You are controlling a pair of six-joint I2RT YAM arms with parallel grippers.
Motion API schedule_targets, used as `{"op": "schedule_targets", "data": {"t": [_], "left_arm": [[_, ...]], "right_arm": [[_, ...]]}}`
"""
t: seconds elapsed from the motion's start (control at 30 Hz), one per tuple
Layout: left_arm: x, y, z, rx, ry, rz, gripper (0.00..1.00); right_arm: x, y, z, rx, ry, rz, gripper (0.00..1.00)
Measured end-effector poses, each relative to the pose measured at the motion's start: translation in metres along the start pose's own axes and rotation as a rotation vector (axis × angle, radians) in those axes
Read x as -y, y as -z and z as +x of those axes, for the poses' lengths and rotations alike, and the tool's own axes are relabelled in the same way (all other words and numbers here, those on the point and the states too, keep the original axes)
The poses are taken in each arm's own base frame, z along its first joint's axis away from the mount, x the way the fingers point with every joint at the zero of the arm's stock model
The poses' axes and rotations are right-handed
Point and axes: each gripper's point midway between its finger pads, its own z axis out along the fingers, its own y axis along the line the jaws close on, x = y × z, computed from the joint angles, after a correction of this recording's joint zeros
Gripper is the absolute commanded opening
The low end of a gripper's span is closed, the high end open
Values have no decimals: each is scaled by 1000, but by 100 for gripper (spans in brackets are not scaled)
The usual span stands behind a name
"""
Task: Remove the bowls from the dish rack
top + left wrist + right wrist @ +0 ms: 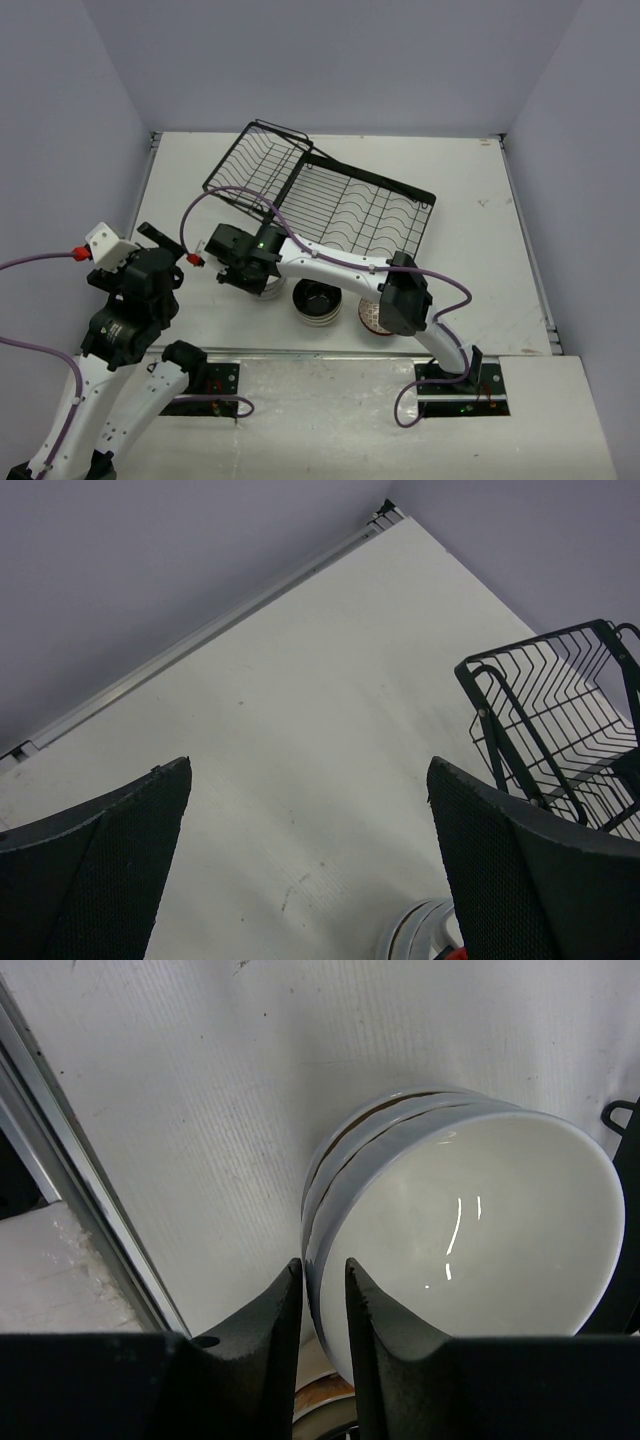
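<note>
The black wire dish rack (330, 195) lies at the back middle of the table; no bowls show in it. My right gripper (238, 268) is shut on the rim of a white bowl (480, 1230), one finger inside and one outside. That bowl sits on top of a stack of white bowls (335, 1155) near the front edge. In the right wrist view my gripper (323, 1265) pinches the rim's near side. My left gripper (310, 770) is open and empty above bare table, left of the stack (415, 935) and the rack (560, 710).
A stack of black-inside bowls (318, 300) and a brown patterned bowl (372, 315) stand on the table right of the white stack, near the front edge. Grey walls close the table on three sides. The right arm's cable loops over the rack's near side.
</note>
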Motion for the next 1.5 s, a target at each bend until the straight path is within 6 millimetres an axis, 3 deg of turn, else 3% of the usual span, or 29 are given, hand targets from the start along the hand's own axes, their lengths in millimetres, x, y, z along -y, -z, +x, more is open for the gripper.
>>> {"op": "schedule_targets", "data": {"t": [0.2,0.23,0.27,0.3,0.43,0.63,0.77,0.83,0.97,1.03,1.17,1.33,1.43,1.5], "left_arm": [[0,0,0,0,1,2,100],[1,0,-1,1,1,4,100],[2,0,-1,2,4,7,100],[3,0,-2,2,7,12,100],[10,0,-2,-5,10,42,100],[19,-1,-3,-11,23,72,100],[22,-2,2,-28,-11,83,100],[26,-3,6,-42,-38,97,100],[35,-8,17,-77,-109,118,100],[41,-10,23,-96,-156,134,100],[50,-14,34,-140,-292,169,100],[59,-10,20,-135,-358,206,100],[56,-3,-2,-81,-341,217,100],[52,3,-18,-47,-325,224,100]], "right_arm": [[0,1,0,2,-5,-1,41],[0,1,-1,3,-7,-1,46],[0,2,-1,6,-9,1,68],[1,4,-1,11,-11,7,79],[11,20,-5,44,-23,60,87],[38,81,-28,217,-78,172,94],[74,146,-18,380,-212,257,99],[103,172,7,437,-313,316,99],[168,226,101,499,-574,509,99],[183,251,145,536,-677,607,99],[183,306,211,640,-823,765,99],[163,371,267,796,-984,917,99],[150,384,297,831,-1056,963,99],[143,381,314,815,-1093,983,99]]}}
